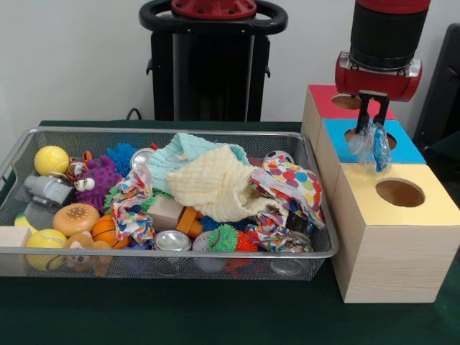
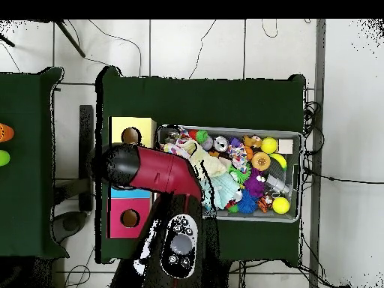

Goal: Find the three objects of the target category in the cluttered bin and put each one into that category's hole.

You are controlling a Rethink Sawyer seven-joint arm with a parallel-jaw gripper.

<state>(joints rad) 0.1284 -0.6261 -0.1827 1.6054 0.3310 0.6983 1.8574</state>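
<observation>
My gripper point(image 1: 372, 136) is shut on a crumpled clear and blue plastic wrapper point(image 1: 375, 147). It holds the wrapper just above the blue-topped wooden box point(image 1: 402, 147), close to that box's hole point(image 1: 356, 134), which the fingers partly hide. The wire mesh bin point(image 1: 172, 132) lies to the left, full of clutter. In it are a pale yellow cloth point(image 1: 215, 188), a teal cloth point(image 1: 176, 154), a polka-dot cloth point(image 1: 293, 181) and a metal can point(image 1: 172, 241). In the overhead view the arm point(image 2: 154, 171) covers the gripper and most of the blue box point(image 2: 129, 193).
A red-topped box point(image 1: 327, 100) stands behind the blue one. A yellow-topped box point(image 1: 392, 230) with an open hole point(image 1: 399, 192) stands in front. The bin also holds yellow balls point(image 1: 51, 159), a purple spiky toy point(image 1: 97, 180), a burger toy point(image 1: 75, 218) and a wooden block point(image 1: 14, 236).
</observation>
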